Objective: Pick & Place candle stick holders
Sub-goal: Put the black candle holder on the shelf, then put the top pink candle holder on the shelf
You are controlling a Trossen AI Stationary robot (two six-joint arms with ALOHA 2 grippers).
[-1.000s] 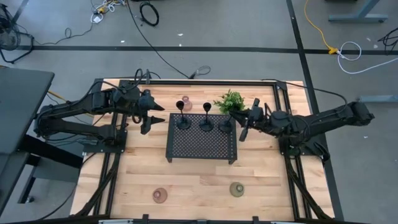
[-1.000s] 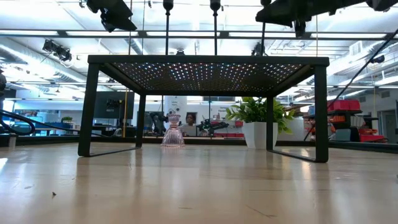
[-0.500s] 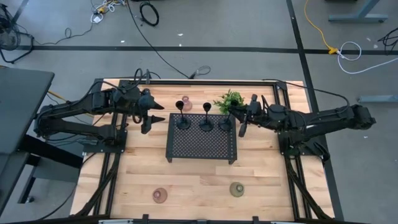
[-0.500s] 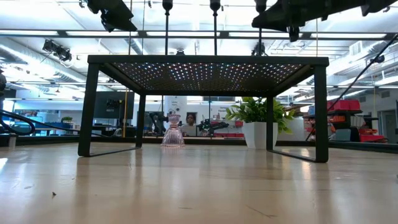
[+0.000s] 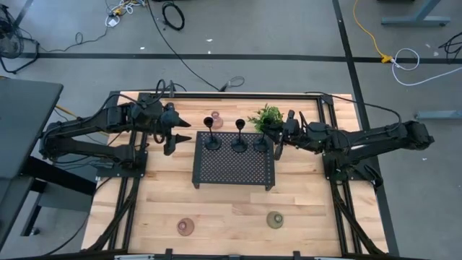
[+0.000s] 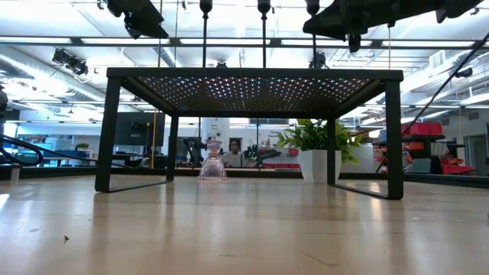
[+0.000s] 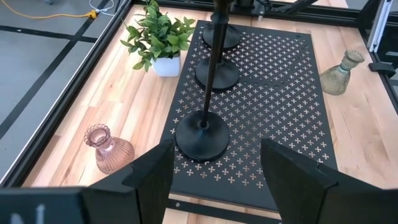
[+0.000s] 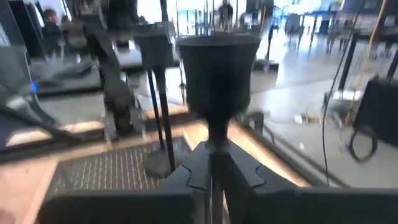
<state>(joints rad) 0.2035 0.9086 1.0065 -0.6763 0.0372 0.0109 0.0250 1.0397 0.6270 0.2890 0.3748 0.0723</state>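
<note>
The table point(image 5: 231, 195) carries a black tray point(image 5: 234, 170) at its middle, with a plant point(image 5: 266, 116) just beyond the tray's far right corner. The left arm point(image 5: 94, 130) waits left of the tray, its gripper point(image 5: 175, 136) spread wide and holding nothing. The right gripper point(image 5: 280, 137) is at the tray's far right corner, jaws closed around the stem of the right black holder point(image 5: 260, 144), whose base sits on the tray. Two more black holders point(image 5: 238, 142) and point(image 5: 212, 141) stand left of it in a row along the tray's far edge. A pink holder point(image 5: 217, 120) stands on the table beyond the tray. Near the front edge lie another pink holder point(image 5: 185, 226) and, to its right, an olive holder point(image 5: 274, 219).
</note>
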